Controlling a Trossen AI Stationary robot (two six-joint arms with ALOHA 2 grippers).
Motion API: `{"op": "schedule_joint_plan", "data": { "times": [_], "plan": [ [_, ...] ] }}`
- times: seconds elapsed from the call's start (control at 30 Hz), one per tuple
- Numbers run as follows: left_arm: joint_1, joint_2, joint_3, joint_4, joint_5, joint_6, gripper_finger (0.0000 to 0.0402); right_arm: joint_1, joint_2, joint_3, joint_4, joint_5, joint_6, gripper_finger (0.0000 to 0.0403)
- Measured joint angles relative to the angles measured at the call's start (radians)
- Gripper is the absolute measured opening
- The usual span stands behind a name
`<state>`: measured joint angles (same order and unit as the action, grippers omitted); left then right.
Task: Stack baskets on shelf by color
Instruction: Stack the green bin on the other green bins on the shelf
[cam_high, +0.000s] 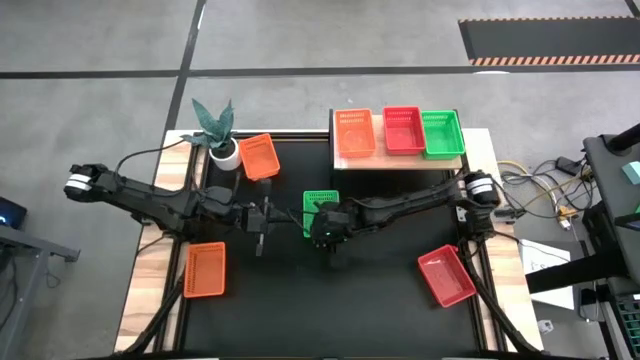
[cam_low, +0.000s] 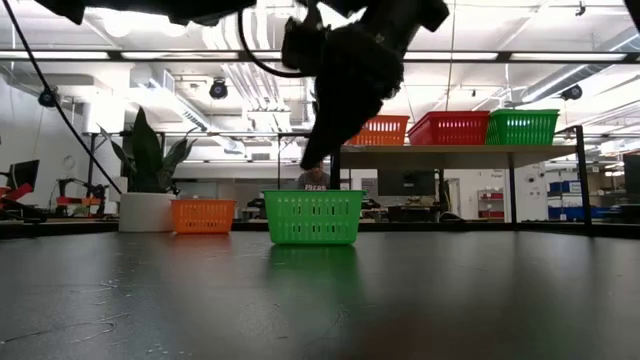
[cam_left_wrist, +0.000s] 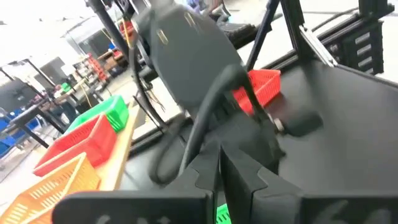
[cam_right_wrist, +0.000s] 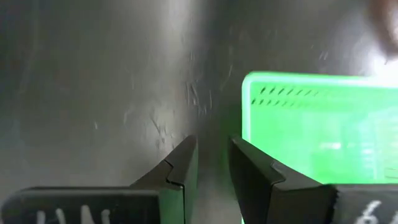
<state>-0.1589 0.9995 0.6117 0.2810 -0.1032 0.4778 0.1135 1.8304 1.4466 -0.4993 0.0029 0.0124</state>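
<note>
Right wrist view: right gripper (cam_right_wrist: 211, 168) hangs over the table (cam_right_wrist: 93, 93), fingers narrowly parted, gripping nothing. Green basket (cam_right_wrist: 320, 134) sits upright just beside one fingertip, long axis across the fingers. Left gripper (cam_high: 262, 217) nearby, fingers indeterminate.

Right gripper (cam_right_wrist: 211, 168) points down at the dark tabletop (cam_right_wrist: 93, 81), fingers (cam_right_wrist: 180, 165) nearly together with a narrow gap. Green basket (cam_right_wrist: 323, 130) sits just beside one fingertip, its near rim edge close to the gap, not between the fingers.
</note>
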Motion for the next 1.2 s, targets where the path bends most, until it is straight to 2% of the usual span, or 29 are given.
{"op": "schedule_joint_plan", "data": {
  "times": [0.1, 0.27, 0.33, 0.53, 0.87, 1.2],
  "plan": [
    [0.000, -0.026, -0.015, 0.004, 0.000, -0.001, 0.0000, 0.000, 0.057, 0.065, -0.080, 0.005, -0.006, 0.0082],
    [0.000, -0.048, -0.036, 0.009, -0.002, 0.000, 0.0000, 0.000, 0.104, 0.122, -0.108, 0.166, -0.062, 0.0082],
    [0.000, -0.052, -0.039, 0.016, -0.002, -0.001, 0.0000, -0.001, 0.117, 0.129, -0.113, 0.190, -0.052, 0.0082],
    [0.000, -0.063, -0.046, 0.023, -0.002, -0.001, 0.0000, -0.007, 0.131, 0.135, -0.123, 0.102, 0.018, 0.0097],
    [0.000, -0.066, -0.046, 0.025, -0.003, -0.020, 0.0000, -0.009, 0.065, 0.134, -0.139, 0.101, 0.014, 0.0170],
    [-0.002, -0.144, -0.056, -0.123, -0.003, -0.080, 0.0000, 0.010, -0.055, 0.116, -0.258, 0.094, -0.012, 0.0186]
  ]
}}
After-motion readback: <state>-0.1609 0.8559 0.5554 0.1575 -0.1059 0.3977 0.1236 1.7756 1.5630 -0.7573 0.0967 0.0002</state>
